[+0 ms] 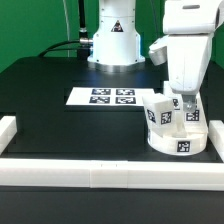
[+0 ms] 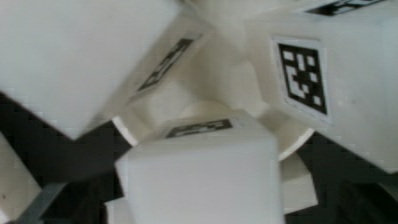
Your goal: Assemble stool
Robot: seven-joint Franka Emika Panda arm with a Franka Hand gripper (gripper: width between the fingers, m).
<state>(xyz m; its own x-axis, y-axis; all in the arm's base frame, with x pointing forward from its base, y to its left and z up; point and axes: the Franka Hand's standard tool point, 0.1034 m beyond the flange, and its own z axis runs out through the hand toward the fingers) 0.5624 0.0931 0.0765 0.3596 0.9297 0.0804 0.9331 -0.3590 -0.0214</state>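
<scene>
Arm reached down from its base at the far side of the table (image 1: 40,105), wrist pointing straight down over the round seat (image 1: 178,140) at the exterior view's right, near the front bar (image 1: 100,178). Gripper (image 1: 183,103) sat among the upright legs (image 1: 160,112) on the seat; whether its fingers gripped one, I could not tell. The wrist view showed tagged legs (image 2: 302,75) crowding close. The marker board (image 1: 102,97) lay well apart.
</scene>
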